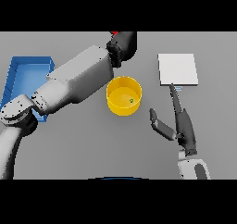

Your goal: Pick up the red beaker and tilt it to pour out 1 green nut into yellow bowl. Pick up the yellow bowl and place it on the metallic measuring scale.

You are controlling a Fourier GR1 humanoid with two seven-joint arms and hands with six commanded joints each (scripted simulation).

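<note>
Yellow bowl (pixel 123 96) w/ green nut (pixel 131 100); blue tray (pixel 21 79); white scale (pixel 177 69).

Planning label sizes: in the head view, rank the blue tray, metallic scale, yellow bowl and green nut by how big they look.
1. Blue tray, though the left arm hides part
2. Metallic scale
3. Yellow bowl, close to the scale, so unsure
4. Green nut, a speck inside the bowl

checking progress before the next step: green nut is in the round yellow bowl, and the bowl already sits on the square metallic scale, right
Not quite. The head view shows the green nut inside the round yellow bowl, but the bowl stands on the grey table, left of and apart from the square metallic scale.
</note>
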